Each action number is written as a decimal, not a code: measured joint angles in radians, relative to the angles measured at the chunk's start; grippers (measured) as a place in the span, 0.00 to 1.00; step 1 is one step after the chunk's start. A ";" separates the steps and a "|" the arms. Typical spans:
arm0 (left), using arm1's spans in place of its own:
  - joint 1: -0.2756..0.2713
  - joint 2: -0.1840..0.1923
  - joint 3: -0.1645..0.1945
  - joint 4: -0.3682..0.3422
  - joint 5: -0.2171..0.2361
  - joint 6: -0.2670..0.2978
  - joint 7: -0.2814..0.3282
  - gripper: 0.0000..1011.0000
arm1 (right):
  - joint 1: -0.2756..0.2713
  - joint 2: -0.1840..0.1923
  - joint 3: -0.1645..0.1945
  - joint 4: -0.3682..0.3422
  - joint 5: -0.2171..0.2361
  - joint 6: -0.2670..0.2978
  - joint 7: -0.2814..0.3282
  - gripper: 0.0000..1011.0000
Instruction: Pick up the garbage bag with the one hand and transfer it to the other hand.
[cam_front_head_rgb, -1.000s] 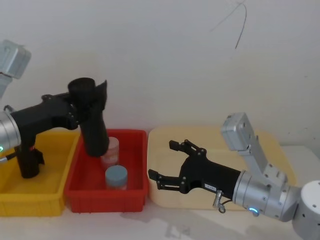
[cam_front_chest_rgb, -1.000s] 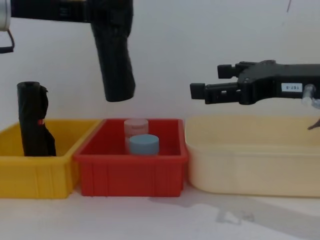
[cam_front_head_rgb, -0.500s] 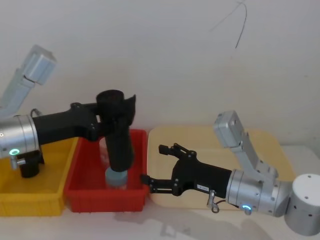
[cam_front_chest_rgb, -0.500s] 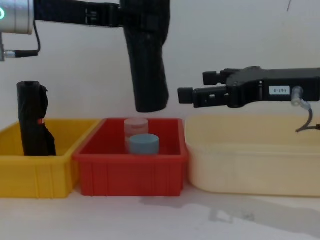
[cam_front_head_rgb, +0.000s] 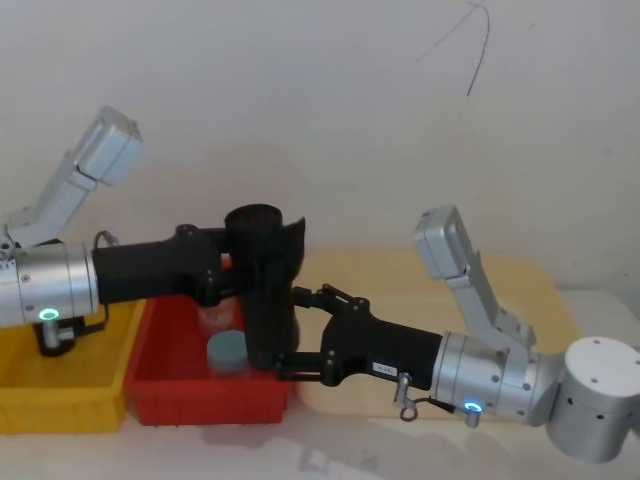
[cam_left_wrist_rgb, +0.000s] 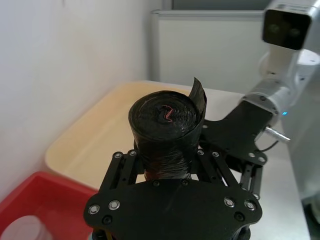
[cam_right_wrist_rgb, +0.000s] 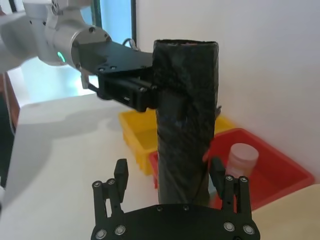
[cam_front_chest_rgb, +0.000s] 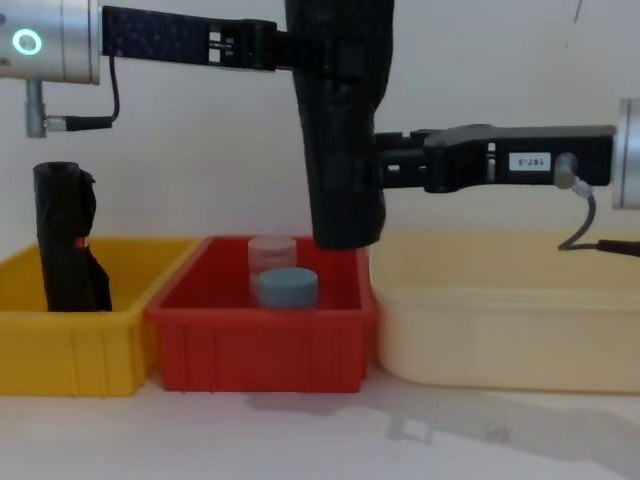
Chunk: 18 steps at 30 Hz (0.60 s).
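Left gripper (cam_left_wrist_rgb: 161, 162) is clamped on the garbage bag (cam_front_chest_rgb: 340, 150) near its top from 9 o'clock, so it hangs upright over the red bin's (cam_front_chest_rgb: 260, 345) 3 o'clock edge, I'd guess to leave the lower half free for the handoff. Right gripper (cam_right_wrist_rgb: 170, 172) comes in from 3 o'clock with fingers spread either side of that lower half, gripping nothing yet. The bag's a fat tube of crinkly, slightly shiny black plastic with a loose flap poking up on top, so probably squishy.

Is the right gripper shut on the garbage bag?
No, the right gripper is open around the garbage bag, which the left gripper holds.
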<state>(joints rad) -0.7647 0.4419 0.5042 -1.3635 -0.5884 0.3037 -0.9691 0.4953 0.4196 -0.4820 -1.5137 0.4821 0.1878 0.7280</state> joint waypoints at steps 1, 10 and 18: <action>-0.003 -0.001 0.005 0.005 -0.004 -0.003 -0.014 0.44 | 0.000 0.000 0.000 0.000 0.000 0.000 0.000 0.99; -0.016 -0.004 0.029 0.029 -0.030 -0.017 -0.087 0.44 | 0.011 -0.024 -0.018 0.024 0.031 0.022 0.005 0.99; -0.021 -0.005 0.043 0.045 -0.051 -0.027 -0.133 0.44 | 0.015 -0.034 -0.031 0.035 0.045 0.037 0.006 0.99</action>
<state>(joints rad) -0.7854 0.4370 0.5467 -1.3181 -0.6396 0.2766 -1.1016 0.5102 0.3859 -0.5127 -1.4788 0.5274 0.2247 0.7335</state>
